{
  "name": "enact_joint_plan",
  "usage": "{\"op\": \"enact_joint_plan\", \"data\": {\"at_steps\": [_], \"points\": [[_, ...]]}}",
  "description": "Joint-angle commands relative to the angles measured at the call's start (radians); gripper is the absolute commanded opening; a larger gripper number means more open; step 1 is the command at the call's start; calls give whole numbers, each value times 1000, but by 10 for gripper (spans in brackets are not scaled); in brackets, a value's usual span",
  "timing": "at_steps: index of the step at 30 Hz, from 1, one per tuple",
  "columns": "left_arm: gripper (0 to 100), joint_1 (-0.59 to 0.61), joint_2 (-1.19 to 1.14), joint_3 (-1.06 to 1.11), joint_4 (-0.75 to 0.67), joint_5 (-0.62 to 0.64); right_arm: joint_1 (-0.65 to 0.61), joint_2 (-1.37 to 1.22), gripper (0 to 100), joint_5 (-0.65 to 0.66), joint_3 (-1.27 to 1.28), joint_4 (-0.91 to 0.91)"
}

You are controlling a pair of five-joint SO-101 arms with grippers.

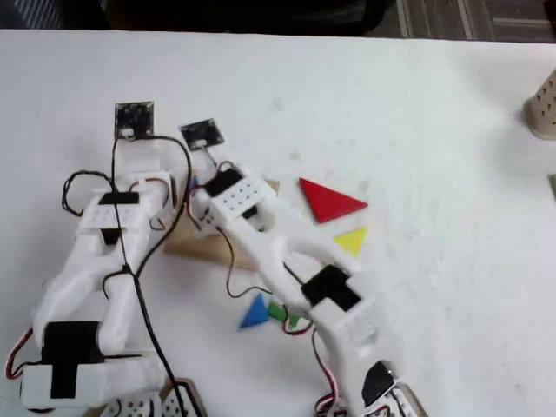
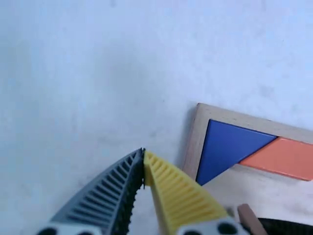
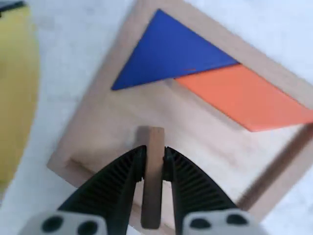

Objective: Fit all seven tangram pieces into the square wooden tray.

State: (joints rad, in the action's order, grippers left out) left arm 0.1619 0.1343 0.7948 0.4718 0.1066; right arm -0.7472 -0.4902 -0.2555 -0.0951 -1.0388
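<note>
- My right gripper (image 3: 154, 152) pinched a brown piece (image 3: 150, 205) on edge above the bare floor of the tray (image 3: 93, 98), likely for placing.
- My left gripper (image 2: 143, 164) sat closed, empty, beside the tray.

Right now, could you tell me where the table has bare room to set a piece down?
Free: the table right of the red triangle and yellow triangle, and the far strip beyond the arms. Crowded: around the tray, the loose blue triangle and the green piece.
</note>
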Motion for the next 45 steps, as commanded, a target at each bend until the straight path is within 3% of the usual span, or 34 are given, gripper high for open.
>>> {"op": "enact_joint_plan", "data": {"at_steps": [1,9,22,31,34,38,45], "points": [[24,12,44,-61,-28,6,1,-25,46,-8,-118,-33],[24,10,44,-61,-28,6,18,-45,193,-8,-175,-133],[24,1,45,-54,-23,6,159,107,194,0,-269,-435],[22,-102,64,17,-18,5,263,205,194,0,-5,-390],[22,-168,122,83,3,5,315,205,166,0,20,-357],[22,-286,259,224,2,5,375,205,5,0,20,-275],[23,-395,443,342,2,14,461,211,18,-2,21,-259]]}}
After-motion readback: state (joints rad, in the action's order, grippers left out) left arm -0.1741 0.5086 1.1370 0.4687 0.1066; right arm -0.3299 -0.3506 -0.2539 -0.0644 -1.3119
